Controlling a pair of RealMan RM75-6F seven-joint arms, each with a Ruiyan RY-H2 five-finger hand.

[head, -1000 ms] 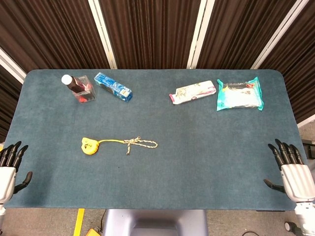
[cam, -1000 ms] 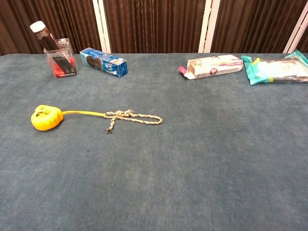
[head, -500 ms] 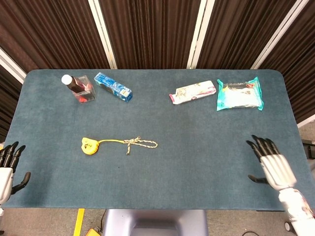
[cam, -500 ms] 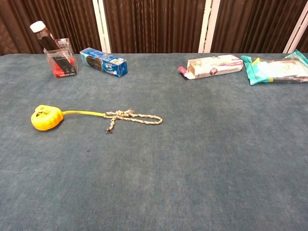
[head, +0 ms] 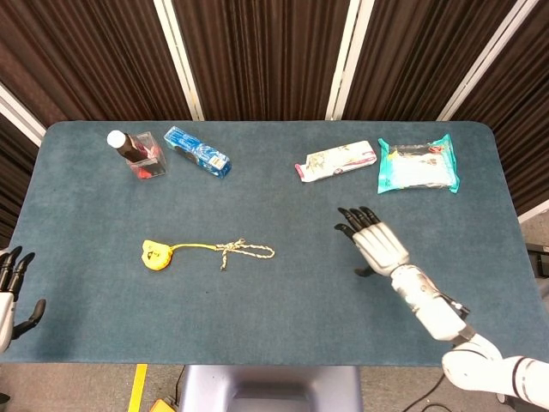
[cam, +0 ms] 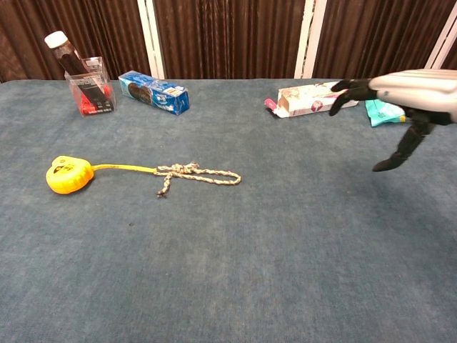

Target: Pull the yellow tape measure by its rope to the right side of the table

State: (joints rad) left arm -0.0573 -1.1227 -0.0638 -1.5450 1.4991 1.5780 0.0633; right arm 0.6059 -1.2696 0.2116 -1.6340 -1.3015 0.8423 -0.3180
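The right hand (head: 371,239) hovers with fingers spread over bare worktop (head: 326,326), well apart from the rope (head: 246,251); nothing lies between them. The rope trails rightward from the tape measure (head: 155,256) into open cloth. All other things line the far edge: bottle (head: 127,148) in its clear box, blue pack (head: 197,151), white pack (head: 336,160), teal pack (head: 418,165). Short of the packs, the right side carries nothing but the hand.

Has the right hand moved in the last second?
Yes. The right hand left the table's right edge, moving inward toward the rope.
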